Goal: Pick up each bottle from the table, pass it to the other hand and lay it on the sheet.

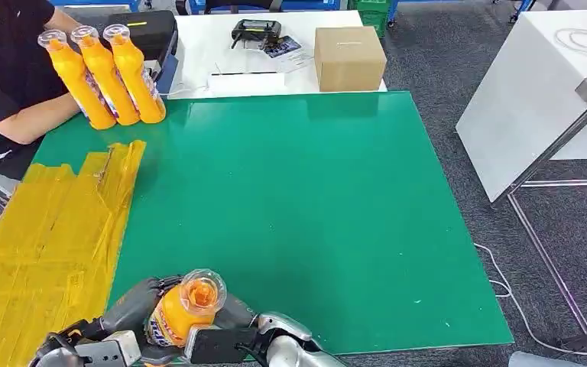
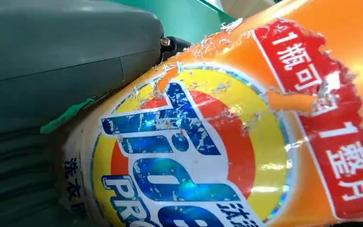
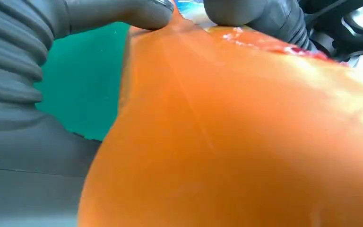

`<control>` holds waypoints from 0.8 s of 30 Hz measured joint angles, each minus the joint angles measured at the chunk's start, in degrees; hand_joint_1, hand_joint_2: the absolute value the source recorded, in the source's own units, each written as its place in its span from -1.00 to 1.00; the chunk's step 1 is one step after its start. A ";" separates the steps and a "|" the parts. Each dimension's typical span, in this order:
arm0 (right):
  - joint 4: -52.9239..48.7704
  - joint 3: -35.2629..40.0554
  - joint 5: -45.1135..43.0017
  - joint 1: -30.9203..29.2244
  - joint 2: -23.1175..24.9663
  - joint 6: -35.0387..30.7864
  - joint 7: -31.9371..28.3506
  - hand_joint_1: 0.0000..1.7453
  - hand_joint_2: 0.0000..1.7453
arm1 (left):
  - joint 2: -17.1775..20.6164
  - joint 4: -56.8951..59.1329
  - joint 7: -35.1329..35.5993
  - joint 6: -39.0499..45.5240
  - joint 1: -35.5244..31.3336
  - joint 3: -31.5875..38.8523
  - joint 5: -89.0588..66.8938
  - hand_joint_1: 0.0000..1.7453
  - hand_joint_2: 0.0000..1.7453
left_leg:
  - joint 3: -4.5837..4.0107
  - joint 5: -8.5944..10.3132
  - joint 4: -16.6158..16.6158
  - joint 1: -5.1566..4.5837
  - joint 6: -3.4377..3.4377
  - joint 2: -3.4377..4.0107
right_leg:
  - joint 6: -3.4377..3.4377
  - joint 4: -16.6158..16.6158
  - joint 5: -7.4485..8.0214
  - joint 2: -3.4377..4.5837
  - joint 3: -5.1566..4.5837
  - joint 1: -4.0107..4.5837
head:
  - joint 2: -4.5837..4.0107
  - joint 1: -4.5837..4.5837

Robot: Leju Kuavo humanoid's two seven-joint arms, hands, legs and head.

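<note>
Centrally, the green table (image 1: 290,214) lies open between the yellow sheet (image 1: 46,237) along its left edge and its bare right edge; three orange bottles (image 1: 107,76) stand at the far left corner beside a person's arm (image 1: 30,118). At the near edge, the left hand (image 1: 126,310) and right hand (image 1: 233,321) both grip one orange bottle (image 1: 187,306), clear-capped, its printed label (image 2: 189,151) scuffed and torn.

Grey carpet floor (image 1: 458,53) all around. White table (image 1: 531,92) sits at 2 o'clock, another white desk (image 1: 214,46) at 12 with a cardboard box (image 1: 349,57) on it, white cable (image 1: 504,287) trailing at 4.
</note>
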 measured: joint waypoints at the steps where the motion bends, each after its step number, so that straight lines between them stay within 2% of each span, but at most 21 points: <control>1: 0.00 0.00 -0.02 0.00 0.00 -0.02 0.02 1.00 1.00 | 0.00 0.00 -0.07 0.15 0.00 -0.02 0.09 1.00 1.00 | 0.00 0.00 0.00 0.00 0.00 0.00 | 0.00 0.00 0.00 0.00 0.00 0.00 | 0.00 0.02; 5: 0.00 0.02 -0.09 0.00 -0.02 -0.09 -0.02 1.00 1.00 | -0.55 0.00 -0.68 1.05 0.35 0.02 0.70 1.00 1.00 | 0.01 0.00 0.01 -0.01 0.00 0.01 | 0.00 -0.01 0.00 0.00 0.00 -0.01 | 0.00 0.00; 9: 0.00 0.02 -0.13 -0.02 -0.02 -0.17 -0.09 1.00 1.00 | -2.74 -0.02 -1.53 1.07 1.08 1.14 2.34 1.00 1.00 | 0.01 0.00 0.01 -0.01 0.00 0.01 | 0.00 -0.01 0.00 0.00 -0.01 -0.01 | 0.00 0.02; 16: -1.14 -0.13 -0.09 -0.79 0.00 -1.16 -0.07 1.00 1.00 | -10.76 -0.02 -1.27 -6.48 2.75 8.71 17.54 1.00 1.00 | 0.02 0.00 0.02 -0.01 0.00 0.14 | 0.00 -0.02 0.01 0.04 -0.10 -0.02 | 0.00 -0.05; 21: -3.06 -0.20 -0.07 -1.44 0.17 -1.59 0.02 1.00 1.00 | -15.02 -0.09 -0.66 -11.63 3.56 15.50 23.19 1.00 1.00 | 0.06 0.00 0.02 0.00 0.00 0.29 | 0.00 -0.02 0.01 0.05 -0.10 -0.02 | 0.00 -0.02; 24: -3.54 -0.22 -0.07 -1.58 0.17 -1.66 0.04 1.00 1.00 | -16.48 -0.17 -0.66 -12.22 3.91 17.29 23.41 1.00 1.00 | 0.06 0.00 0.02 0.00 0.00 0.29 | 0.00 -0.02 0.00 0.04 -0.10 -0.02 | 0.00 -0.02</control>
